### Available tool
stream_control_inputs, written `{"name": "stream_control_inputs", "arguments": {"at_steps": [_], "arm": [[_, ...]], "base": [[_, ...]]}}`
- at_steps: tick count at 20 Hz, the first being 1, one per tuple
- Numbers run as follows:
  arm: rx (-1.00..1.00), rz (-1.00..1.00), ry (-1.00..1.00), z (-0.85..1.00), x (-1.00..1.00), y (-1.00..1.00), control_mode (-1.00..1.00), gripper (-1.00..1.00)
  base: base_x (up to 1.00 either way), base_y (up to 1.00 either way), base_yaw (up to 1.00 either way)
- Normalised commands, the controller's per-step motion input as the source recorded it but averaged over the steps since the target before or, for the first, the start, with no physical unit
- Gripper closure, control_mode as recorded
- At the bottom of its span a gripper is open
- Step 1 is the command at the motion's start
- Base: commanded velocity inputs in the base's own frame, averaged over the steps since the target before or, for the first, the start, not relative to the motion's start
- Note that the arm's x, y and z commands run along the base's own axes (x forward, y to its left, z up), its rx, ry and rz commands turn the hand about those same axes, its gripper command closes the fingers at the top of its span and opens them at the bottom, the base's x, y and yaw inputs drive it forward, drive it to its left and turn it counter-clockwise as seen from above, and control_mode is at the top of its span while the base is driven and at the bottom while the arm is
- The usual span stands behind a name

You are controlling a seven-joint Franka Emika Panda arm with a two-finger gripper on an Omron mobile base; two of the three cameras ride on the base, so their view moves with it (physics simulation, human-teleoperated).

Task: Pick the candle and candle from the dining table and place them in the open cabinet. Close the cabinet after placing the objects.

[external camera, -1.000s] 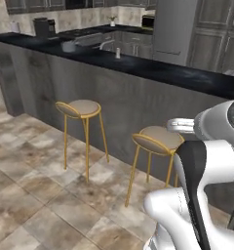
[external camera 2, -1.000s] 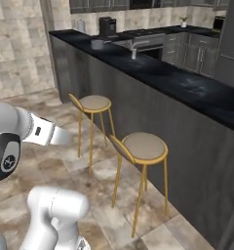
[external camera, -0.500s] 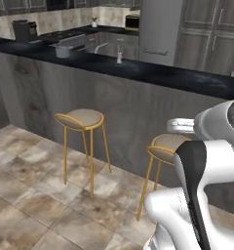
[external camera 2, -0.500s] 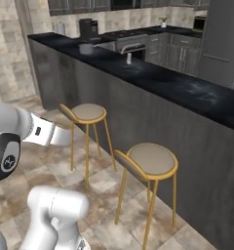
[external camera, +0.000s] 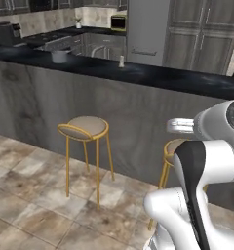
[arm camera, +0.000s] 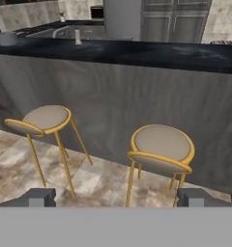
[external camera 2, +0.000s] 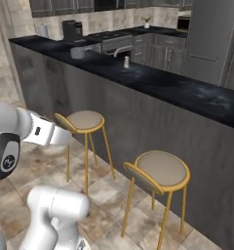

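Observation:
One small cream candle (external camera: 121,61) stands upright on the glossy black top of the dining table (external camera: 153,78), near its far edge. It also appears as a small shape (external camera 2: 126,62) in the right base view and as a distant one (arm camera: 78,37) at the upper left of the hand view. I see no second candle. My gripper (arm camera: 116,200) is open with nothing between its fingertips (arm camera: 38,197). It hangs low in front of the table's grey wood-grain panel (arm camera: 113,91), far short of the candle. The open cabinet is out of view.
Two yellow-legged stools (arm camera: 45,118) (arm camera: 162,144) stand between me and the table. A grey round pot (external camera: 59,56) sits on the tabletop left of the candle. Behind are a tall grey fridge (external camera: 148,27), a yellow microwave (external camera: 118,22) and a coffee machine (external camera 2: 70,30).
The whole picture has shifted: the base has driven and turned, so the table and stools now sit nearer and more square-on. The candle and pot stay put on the table.

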Motion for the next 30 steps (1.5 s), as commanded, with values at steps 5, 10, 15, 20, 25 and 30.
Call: {"name": "stream_control_inputs", "arguments": {"at_steps": [5,10,15,20,25,30], "arm": [[0.00,0.00,0.00,0.00,0.00,0.00,1.00,-1.00],[0.00,0.00,0.00,0.00,0.00,0.00,1.00,-1.00],[0.00,0.00,0.00,0.00,0.00,0.00,1.00,-1.00],[0.00,0.00,0.00,0.00,0.00,0.00,1.00,-1.00],[0.00,0.00,0.00,0.00,0.00,0.00,1.00,-1.00],[0.00,0.00,0.00,0.00,0.00,0.00,1.00,-1.00]], "base": [[0.20,0.36,-0.17],[0.16,0.37,-0.15],[0.16,0.38,-0.14],[0.20,0.40,-0.14],[0.17,0.37,-0.14],[0.18,0.35,-0.13]]}}
